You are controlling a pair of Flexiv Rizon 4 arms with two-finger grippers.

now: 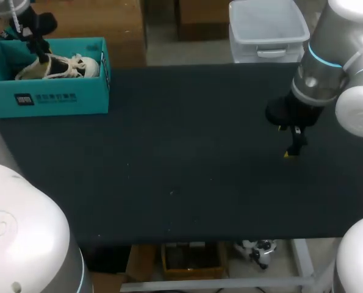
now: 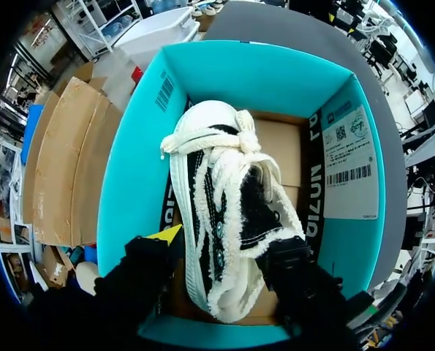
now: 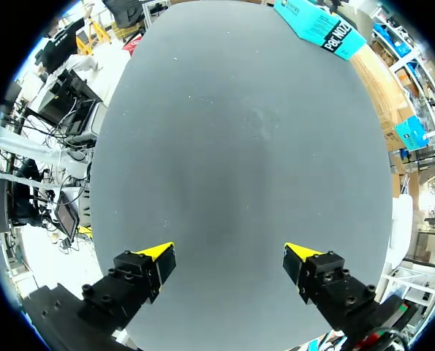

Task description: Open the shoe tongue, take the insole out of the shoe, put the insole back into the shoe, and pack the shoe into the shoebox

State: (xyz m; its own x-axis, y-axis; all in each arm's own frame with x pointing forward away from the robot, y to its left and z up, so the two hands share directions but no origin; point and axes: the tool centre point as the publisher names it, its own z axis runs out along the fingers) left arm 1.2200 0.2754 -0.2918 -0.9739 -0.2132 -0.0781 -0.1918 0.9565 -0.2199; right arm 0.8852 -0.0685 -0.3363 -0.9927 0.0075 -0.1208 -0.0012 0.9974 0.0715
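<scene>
Well over at my left, the teal shoebox stands on the far left corner of the dark table, open at the top. The shoe lies inside it, black with pale fleecy trim and a white sole, its pale laces bunched in a knot at the end farthest from the gripper. The shoe runs lengthwise along the box, with bare cardboard floor showing beside it.

The left gripper comes down into the box over the shoe's near end. In the left wrist view its two fingers straddle that end. The yellow tip of one sits against the white sole edge, and the other finger presses into the fleece on the opposite side, its tip buried in the trim. The gripper is opening with the shoe's near end between its fingers, the fingers standing about half open.

Across the middle, the table surface is a plain dark mat.

At my right, the right arm comes in from the side, and the right gripper hangs above the table, well apart from the box. In the right wrist view its fingers are spread wide with only the mat between them, and they hold nothing. The shoebox shows far ahead, at the table's far edge.
</scene>
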